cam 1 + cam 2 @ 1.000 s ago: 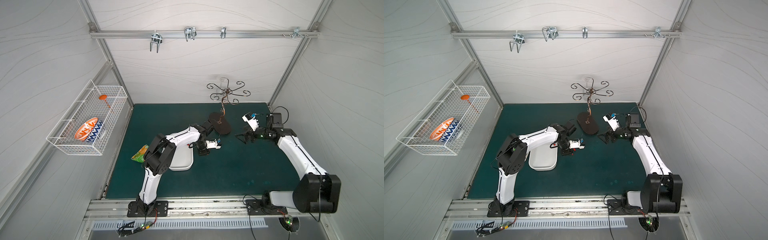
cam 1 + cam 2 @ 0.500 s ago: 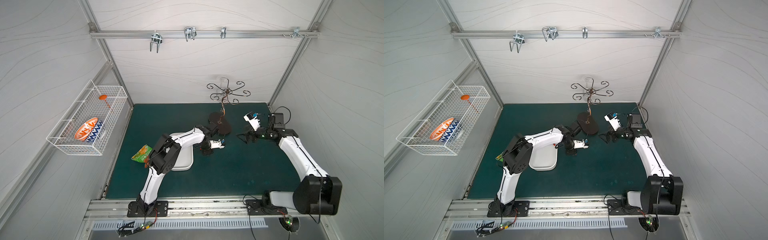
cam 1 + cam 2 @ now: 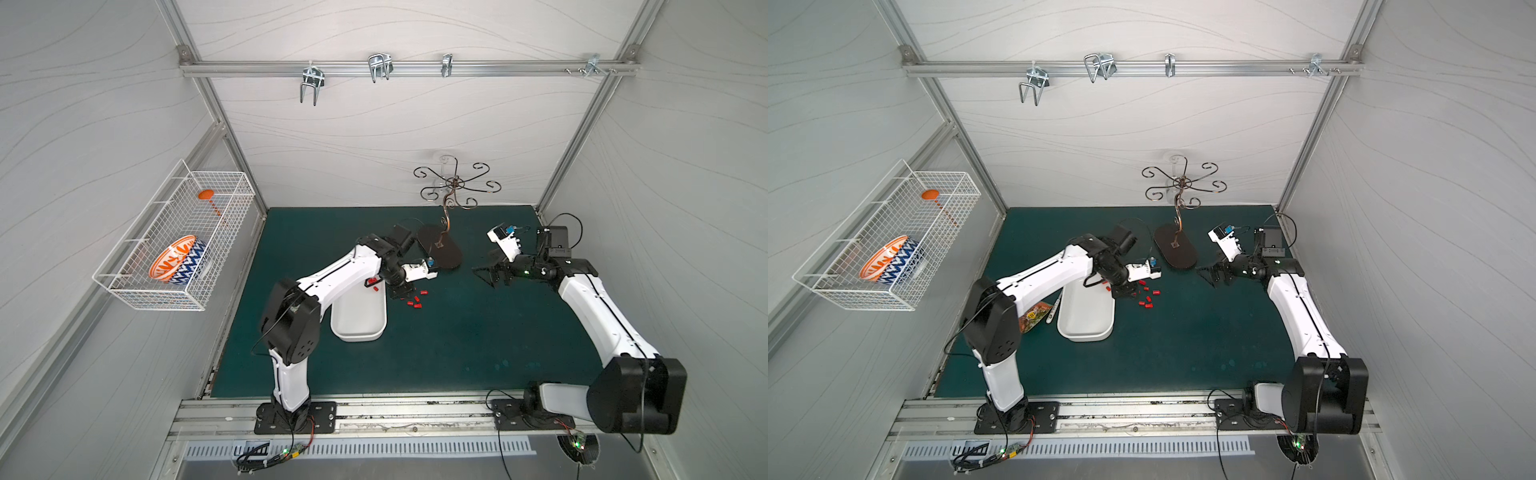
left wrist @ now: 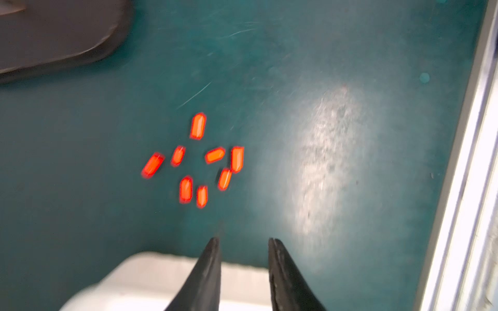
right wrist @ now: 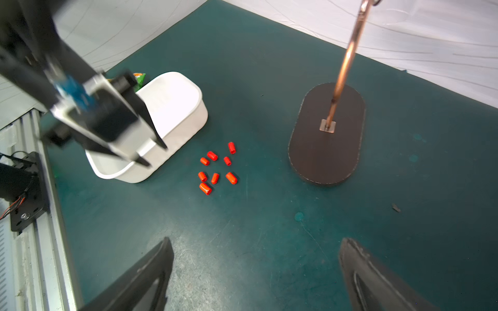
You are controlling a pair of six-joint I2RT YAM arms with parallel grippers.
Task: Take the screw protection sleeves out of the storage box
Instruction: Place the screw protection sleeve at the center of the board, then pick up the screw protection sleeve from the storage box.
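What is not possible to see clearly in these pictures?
Storage box, far end: in both top views, the left arm covers it.
Box interior: in the right wrist view, the left gripper blocks part.
Screw protection sleeves: blurred in the left wrist view.

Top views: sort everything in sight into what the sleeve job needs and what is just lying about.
Job in hand:
screw protection sleeves, eight on the mat
storage box
left gripper, open and empty

Lying about:
hook stand
wire basket on the wall, holding a patterned bowl
snack packet
pen
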